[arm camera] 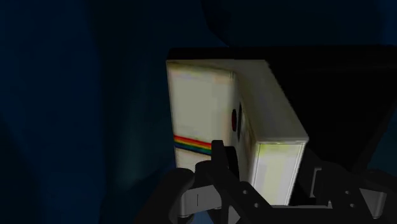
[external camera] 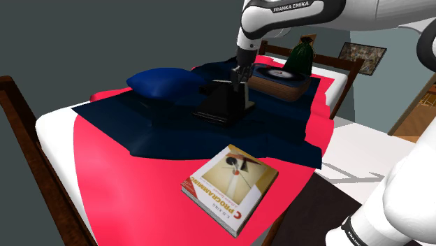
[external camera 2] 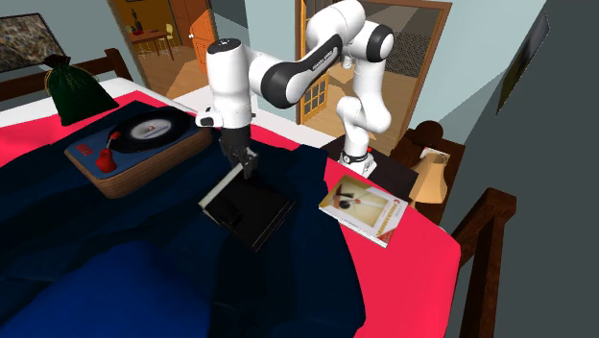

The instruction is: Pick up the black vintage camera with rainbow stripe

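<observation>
Item 1: book [external camera: 230, 180], cover pale with red edges, lay flat on the red cover of the bed [external camera: 105, 161], nearest the shoulder view's lower edge and close to the bed's corner.

Item 2: dark blue blanket [external camera: 279, 133], spread rumpled over the middle of the bed, beyond the book.

Item 3: camera [external camera: 223, 105], black body with a pale front face [arm camera: 203, 108] bearing a rainbow stripe [arm camera: 192, 144]. It stood on the blanket at mid-bed, between the blue pillow [external camera: 162, 82] and the record player [external camera: 279, 77], tilted in the second exterior view with one edge raised.

Item 4: tool [arm camera: 267, 159], black, pointed down at the camera's raised edge. Its two fingers were clamped on the camera, one against the striped face, the other on the far side of the pale front block.

Item 5: record player, wooden case with a blue top, rested on the blanket past the camera. A dark green sack [external camera: 302, 54] stood upright just behind it.
</observation>
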`<action>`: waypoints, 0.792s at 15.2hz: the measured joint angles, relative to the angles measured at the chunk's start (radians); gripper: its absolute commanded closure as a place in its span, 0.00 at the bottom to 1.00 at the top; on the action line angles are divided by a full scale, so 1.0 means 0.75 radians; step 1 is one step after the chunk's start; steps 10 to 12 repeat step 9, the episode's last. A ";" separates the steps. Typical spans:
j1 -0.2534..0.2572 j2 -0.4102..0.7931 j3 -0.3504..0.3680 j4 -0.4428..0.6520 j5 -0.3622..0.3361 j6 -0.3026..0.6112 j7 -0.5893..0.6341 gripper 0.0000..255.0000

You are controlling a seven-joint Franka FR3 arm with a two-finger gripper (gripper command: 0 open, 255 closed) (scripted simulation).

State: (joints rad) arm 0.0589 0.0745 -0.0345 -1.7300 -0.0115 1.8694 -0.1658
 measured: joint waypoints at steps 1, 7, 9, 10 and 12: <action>0.001 0.000 0.001 0.015 0.000 -0.014 0.002 1.00; 0.000 0.001 0.000 0.124 0.000 -0.125 -0.001 1.00; -0.001 0.004 -0.001 0.154 0.000 -0.153 -0.003 1.00; -0.001 0.004 -0.001 0.154 0.000 -0.153 -0.003 1.00; -0.001 0.004 -0.001 0.154 0.000 -0.153 -0.003 1.00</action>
